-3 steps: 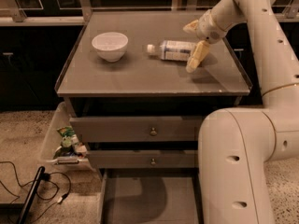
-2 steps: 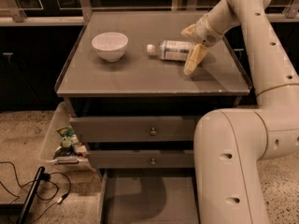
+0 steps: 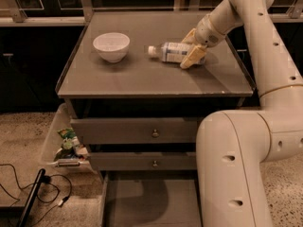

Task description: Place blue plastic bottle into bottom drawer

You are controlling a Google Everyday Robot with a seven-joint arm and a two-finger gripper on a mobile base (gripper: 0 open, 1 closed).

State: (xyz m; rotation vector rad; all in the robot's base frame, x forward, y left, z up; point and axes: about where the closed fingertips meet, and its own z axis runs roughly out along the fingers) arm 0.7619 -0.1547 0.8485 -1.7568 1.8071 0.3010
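Blue plastic bottle (image 3: 169, 51) is being straddled by the gripper (image 3: 186, 52) on the cabinet top (image 3: 142, 79).
Bottom drawer (image 3: 142, 205) is being left pulled open in front. Arm (image 3: 236, 164) is being bent up on the right and over the top. The claw is closing around the lying bottle's base end, near finger (image 3: 191, 58) touching it.

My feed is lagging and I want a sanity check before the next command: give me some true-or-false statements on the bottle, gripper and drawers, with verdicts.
1. The blue plastic bottle lies on its side on the cabinet top. True.
2. The gripper is at the bottle's cap end. False: it is at the base end; the cap points toward the white bowl.
3. The bottom drawer is pulled open. True.
4. The bottle is inside the bottom drawer. False: it is up on the cabinet top.
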